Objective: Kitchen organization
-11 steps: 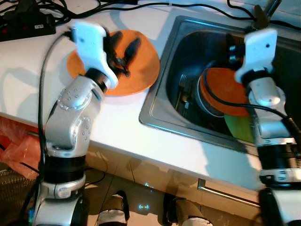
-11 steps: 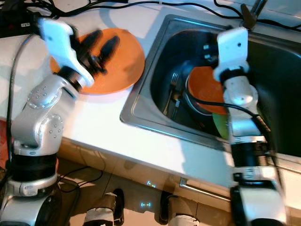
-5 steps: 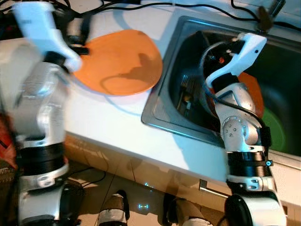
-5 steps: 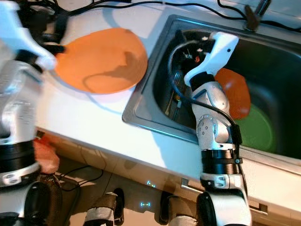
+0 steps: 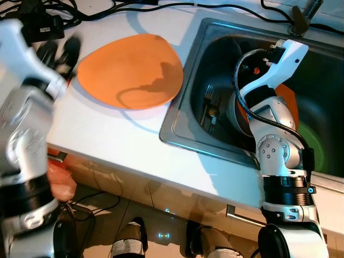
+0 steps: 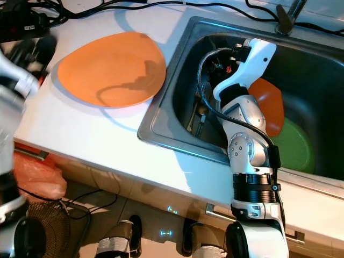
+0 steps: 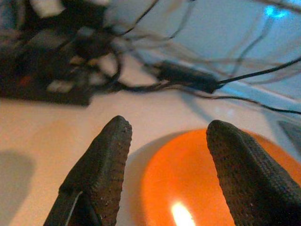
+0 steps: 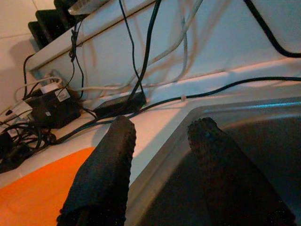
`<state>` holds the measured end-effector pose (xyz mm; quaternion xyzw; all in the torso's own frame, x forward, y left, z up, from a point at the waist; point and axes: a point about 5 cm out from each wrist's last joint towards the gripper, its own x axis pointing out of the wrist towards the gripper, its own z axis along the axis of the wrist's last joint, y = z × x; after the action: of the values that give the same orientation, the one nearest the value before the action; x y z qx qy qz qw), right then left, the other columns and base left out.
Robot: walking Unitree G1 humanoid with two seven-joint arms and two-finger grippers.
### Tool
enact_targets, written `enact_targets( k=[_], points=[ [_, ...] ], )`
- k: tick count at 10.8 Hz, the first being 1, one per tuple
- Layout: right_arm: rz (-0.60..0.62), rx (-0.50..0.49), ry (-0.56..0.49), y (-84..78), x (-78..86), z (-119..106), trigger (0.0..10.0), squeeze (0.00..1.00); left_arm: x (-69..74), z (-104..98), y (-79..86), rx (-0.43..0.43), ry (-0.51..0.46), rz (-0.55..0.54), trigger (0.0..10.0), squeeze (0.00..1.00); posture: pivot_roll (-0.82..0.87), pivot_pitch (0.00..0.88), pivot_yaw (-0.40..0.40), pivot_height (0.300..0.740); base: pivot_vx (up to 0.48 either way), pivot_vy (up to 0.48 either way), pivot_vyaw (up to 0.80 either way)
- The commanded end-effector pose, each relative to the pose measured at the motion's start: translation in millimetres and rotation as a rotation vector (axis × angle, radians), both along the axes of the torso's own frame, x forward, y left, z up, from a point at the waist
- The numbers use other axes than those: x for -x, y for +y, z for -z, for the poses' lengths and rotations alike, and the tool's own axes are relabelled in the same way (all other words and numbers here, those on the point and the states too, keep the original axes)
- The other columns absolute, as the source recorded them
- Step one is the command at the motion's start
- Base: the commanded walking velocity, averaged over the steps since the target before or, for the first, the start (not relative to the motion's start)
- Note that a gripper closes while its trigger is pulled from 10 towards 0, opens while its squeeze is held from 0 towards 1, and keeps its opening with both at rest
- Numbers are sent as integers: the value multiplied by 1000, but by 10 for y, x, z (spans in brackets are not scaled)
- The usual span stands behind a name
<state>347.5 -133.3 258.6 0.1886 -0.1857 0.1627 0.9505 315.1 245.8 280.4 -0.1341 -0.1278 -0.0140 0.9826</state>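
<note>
**Both grippers hanging empty over counter and sink**

A white counter [image 5: 123, 145] is filling the left, with a steel sink [image 5: 177, 115] sunk in on the right. A large orange plate [image 5: 129, 70] is lying flat on the counter just left of the sink. Inside the basin, an orange dish [image 6: 269, 105] is overlapping a green plate [image 6: 293, 148], with a fork [image 5: 208, 102] to their left. The left gripper [image 7: 164, 141] is hovering at the orange plate's far-left edge, fingers spread, grasping nothing. The right gripper [image 8: 160, 136] is hanging above the sink's far-left corner, fingers released.
</note>
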Motion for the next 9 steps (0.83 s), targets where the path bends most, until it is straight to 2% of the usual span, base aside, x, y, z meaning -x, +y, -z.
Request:
enact_targets(
  k=[1,3,4,6,8,9],
  points=[
    [-20,6,9,23,31,29,10000,0,52,-29,64,53,-5,-17,10000,1000,154,266,-23,740,0,0,0],
    [-23,8,14,34,32,36,10000,0,64,58,136,88,81,-36,10000,1000,157,261,-19,740,0,0,0],
    [-25,10,19,47,37,49,10000,0,71,120,178,163,146,-31,10000,0,158,257,-15,740,0,0,0],
    [-33,17,21,89,39,57,10000,0,60,162,102,254,202,54,10000,0,156,258,-15,740,0,0,0],
    [-36,19,21,98,39,51,10000,0,21,121,62,352,222,106,10000,0,159,260,-14,740,0,0,0],
    [-36,20,22,101,40,52,10000,0,9,88,64,347,257,131,10000,0,158,260,-9,740,0,0,0]
  ],
)
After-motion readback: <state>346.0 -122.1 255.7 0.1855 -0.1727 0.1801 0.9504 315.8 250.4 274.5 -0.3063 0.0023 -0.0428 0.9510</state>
